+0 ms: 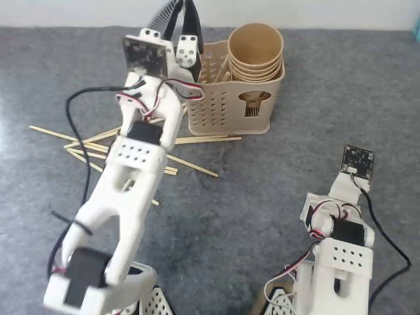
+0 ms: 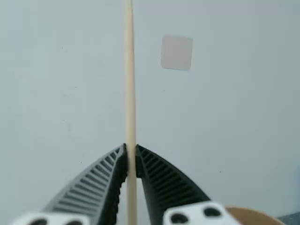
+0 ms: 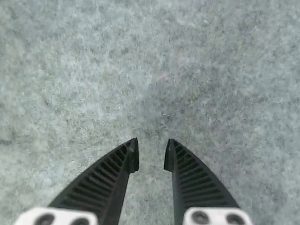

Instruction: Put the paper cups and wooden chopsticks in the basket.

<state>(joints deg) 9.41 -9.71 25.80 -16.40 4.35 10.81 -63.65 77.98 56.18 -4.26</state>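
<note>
My left gripper [image 2: 131, 152] is raised high and shut on a wooden chopstick [image 2: 129, 70] that sticks straight out past its fingertips toward the wall. In the high view that gripper [image 1: 182, 12] hangs over the back left corner of the beige basket [image 1: 230, 108]. A stack of paper cups [image 1: 256, 47] stands in the basket's right side, with a few chopsticks [image 1: 222, 69] leaning beside it. Several more chopsticks [image 1: 98, 146] lie scattered on the grey carpet left of the basket. My right gripper [image 3: 151, 157] points down at bare carpet, open a little, holding nothing.
The right arm [image 1: 338, 243] sits folded at the front right, well away from the basket. Open carpet [image 1: 275, 190] lies between the basket and that arm. A pale wall with a small square plate [image 2: 176, 52] is behind the table.
</note>
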